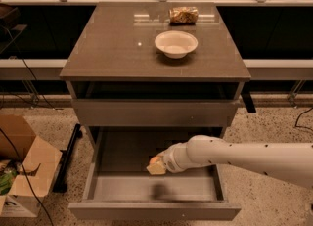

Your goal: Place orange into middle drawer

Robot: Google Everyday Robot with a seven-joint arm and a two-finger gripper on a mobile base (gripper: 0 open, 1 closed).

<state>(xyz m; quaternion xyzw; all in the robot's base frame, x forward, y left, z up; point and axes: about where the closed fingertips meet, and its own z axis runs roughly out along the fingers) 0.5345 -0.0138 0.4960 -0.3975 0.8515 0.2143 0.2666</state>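
Note:
The middle drawer (122, 188) is pulled open below the cabinet top, with its grey floor and tall side walls showing. My white arm reaches in from the right. My gripper (156, 167) hangs inside the drawer, a little above the floor near its middle. It is shut on the orange (154, 160), of which only a small orange patch shows between the pale fingertips (157, 169). A dark shadow lies on the drawer floor just below the gripper.
The closed upper drawer front (154, 112) sits above the open drawer. On the cabinet top stand a white bowl (176, 43) and a crinkled snack bag (183, 14). An open cardboard box (22, 171) and a black bar (67, 161) lie on the floor at left.

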